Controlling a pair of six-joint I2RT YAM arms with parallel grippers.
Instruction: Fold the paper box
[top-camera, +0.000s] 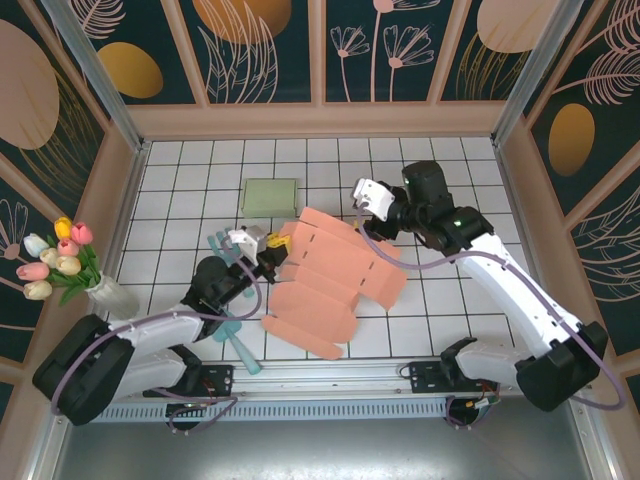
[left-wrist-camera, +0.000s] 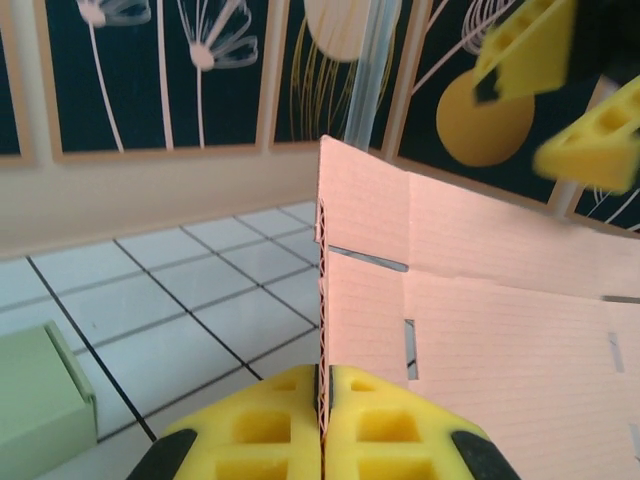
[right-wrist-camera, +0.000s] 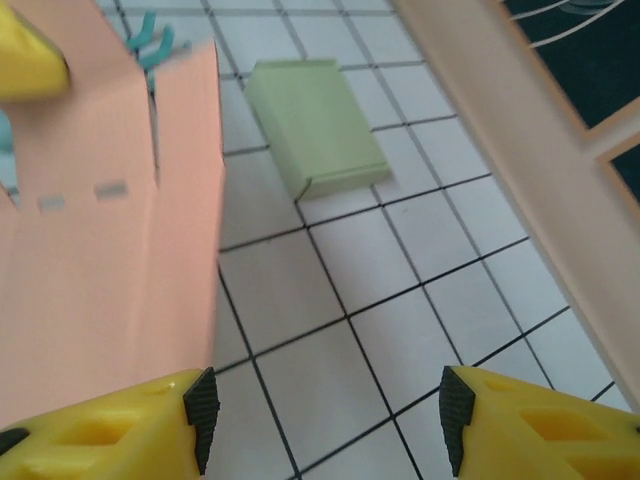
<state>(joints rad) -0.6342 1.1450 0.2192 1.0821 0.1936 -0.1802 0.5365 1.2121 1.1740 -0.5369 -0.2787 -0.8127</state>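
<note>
The paper box (top-camera: 335, 275) is a salmon-pink corrugated blank, held up off the tiled table, tilted in the air. My left gripper (top-camera: 272, 248) is shut on its left edge. In the left wrist view the yellow pads (left-wrist-camera: 390, 430) pinch the upright cardboard (left-wrist-camera: 480, 300) edge-on. My right gripper (top-camera: 358, 212) hovers open at the blank's far right edge. In the right wrist view its jaws (right-wrist-camera: 325, 420) stand wide apart over bare tiles, with the pink sheet (right-wrist-camera: 100, 250) beside the left finger.
A flat green box (top-camera: 270, 196) (right-wrist-camera: 315, 125) lies on the tiles behind the blank. Teal tools (top-camera: 240, 345) lie near the left arm. A vase of tulips (top-camera: 70, 265) stands at the left wall. Patterned walls enclose the table.
</note>
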